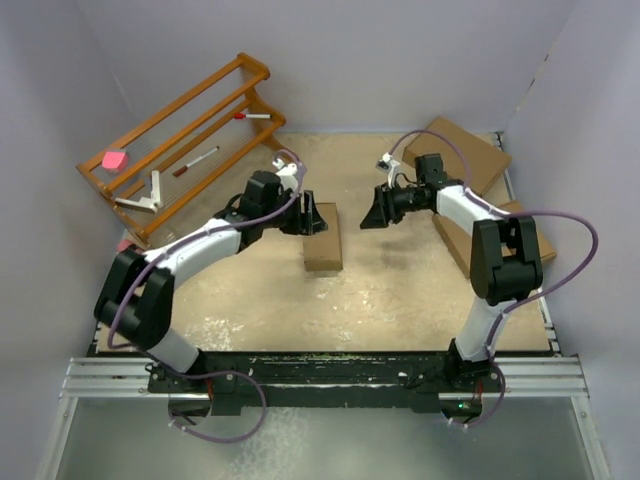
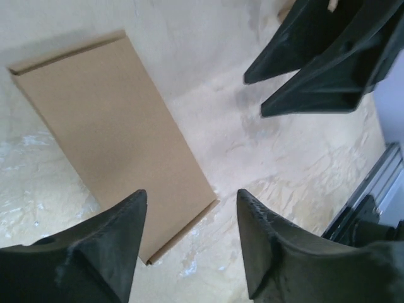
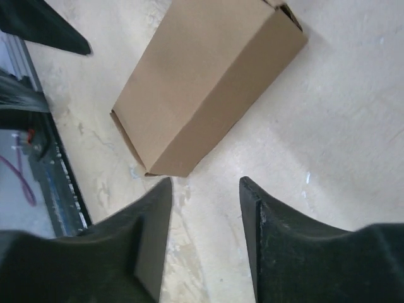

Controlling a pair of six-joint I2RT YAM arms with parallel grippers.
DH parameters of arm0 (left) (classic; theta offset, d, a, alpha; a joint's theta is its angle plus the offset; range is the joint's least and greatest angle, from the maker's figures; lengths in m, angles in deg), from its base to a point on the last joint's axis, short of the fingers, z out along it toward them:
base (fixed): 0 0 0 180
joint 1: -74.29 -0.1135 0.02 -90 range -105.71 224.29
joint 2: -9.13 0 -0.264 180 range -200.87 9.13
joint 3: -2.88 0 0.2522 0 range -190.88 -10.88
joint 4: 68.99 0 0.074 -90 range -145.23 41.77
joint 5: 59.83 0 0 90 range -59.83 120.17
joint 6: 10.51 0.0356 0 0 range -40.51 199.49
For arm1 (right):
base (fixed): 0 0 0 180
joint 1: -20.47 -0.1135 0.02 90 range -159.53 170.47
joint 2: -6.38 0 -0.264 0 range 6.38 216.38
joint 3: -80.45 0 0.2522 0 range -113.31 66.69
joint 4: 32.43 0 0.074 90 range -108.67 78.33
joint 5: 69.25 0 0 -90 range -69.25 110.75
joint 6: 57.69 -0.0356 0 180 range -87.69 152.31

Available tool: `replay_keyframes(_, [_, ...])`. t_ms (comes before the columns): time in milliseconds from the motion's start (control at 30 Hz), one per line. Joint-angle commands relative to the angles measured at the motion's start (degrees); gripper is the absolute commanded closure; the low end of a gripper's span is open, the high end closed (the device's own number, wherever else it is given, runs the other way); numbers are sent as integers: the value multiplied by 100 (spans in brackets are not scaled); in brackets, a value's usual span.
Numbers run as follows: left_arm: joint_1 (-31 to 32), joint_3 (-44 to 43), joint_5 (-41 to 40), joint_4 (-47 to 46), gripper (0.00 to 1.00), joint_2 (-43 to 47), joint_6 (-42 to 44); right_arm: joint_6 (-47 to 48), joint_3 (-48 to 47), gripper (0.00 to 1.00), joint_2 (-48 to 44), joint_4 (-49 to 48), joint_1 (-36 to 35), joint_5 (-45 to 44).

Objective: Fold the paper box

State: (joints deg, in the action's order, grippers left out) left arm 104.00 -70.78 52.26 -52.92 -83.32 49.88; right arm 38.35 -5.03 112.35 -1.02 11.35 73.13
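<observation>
The paper box lies folded shut (contents hidden); left fingers and right fingers spread wide, holding nothing.

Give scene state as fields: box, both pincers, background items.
paper box: folded up, lying on table centre, ungripped
left pincer: open, empty, at box's far-left edge
right pincer: open, empty, right of box, apart
wooden rack: far left, holds markers
flat boxes: far right

Robotics lab test cell: plain pale walls boxing a scuffed surface; aluminium extrusion rail at near edge.
</observation>
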Motion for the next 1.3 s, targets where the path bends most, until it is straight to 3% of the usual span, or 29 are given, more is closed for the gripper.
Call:
replay_keyframes(0, [-144, 548, -705, -359, 30, 885, -88, -218, 50, 43, 37, -595, -164, 406])
replay_keyframes(67, [-328, 1010, -627, -729, 24, 1045, -353, -386, -61, 39, 273, -631, -310, 408])
replay_keyframes(200, [-742, 1600, -93, -1414, 23, 949, -783, -643, -386, 36, 723, -506, -724, 308])
replay_keyframes(500, [-807, 1428, 522, -2065, 23, -213, -956, -1099, -671, 23, 1195, -513, -898, 252])
replay_keyframes(867, [-301, 929, 795, -2295, 41, -1059, -1116, -1316, -865, 30, 1506, -503, -950, 678])
replay_keyframes(1267, [-269, 911, 538, -2163, 36, -837, -1150, -1217, -609, 26, 964, -568, -513, 417])
